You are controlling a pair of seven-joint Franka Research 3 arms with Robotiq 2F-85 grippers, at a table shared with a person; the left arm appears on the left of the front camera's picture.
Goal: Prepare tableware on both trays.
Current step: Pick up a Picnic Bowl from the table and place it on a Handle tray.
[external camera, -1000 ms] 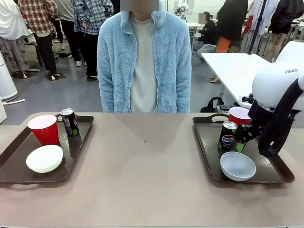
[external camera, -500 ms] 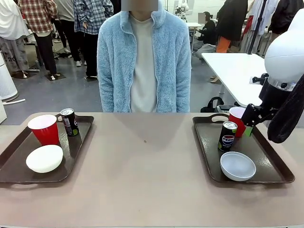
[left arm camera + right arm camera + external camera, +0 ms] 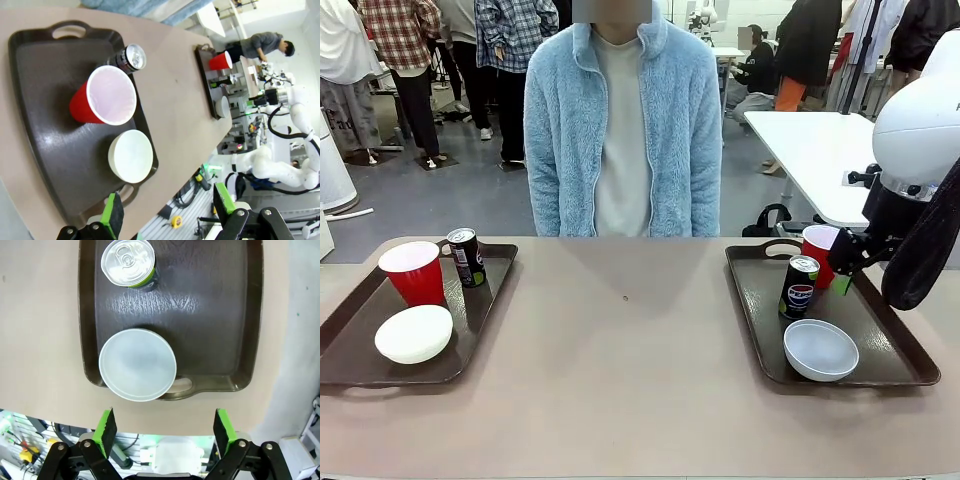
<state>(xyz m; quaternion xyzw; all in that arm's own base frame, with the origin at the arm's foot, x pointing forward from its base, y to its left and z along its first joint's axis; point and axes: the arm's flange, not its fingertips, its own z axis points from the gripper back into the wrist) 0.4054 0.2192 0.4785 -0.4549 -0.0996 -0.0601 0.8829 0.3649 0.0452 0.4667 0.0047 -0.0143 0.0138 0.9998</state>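
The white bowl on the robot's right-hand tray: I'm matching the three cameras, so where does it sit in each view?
Front view: the bowl is at lower right, at the near end of its tray.
Right wrist view: the bowl is left of centre, by the tray's handle end.
Left wrist view: the bowl is small and far off at right.
Shared landmark: the dark tray beneath it.

Grey floor (image 3: 470,200), white table (image 3: 810,150) at right, people standing behind.
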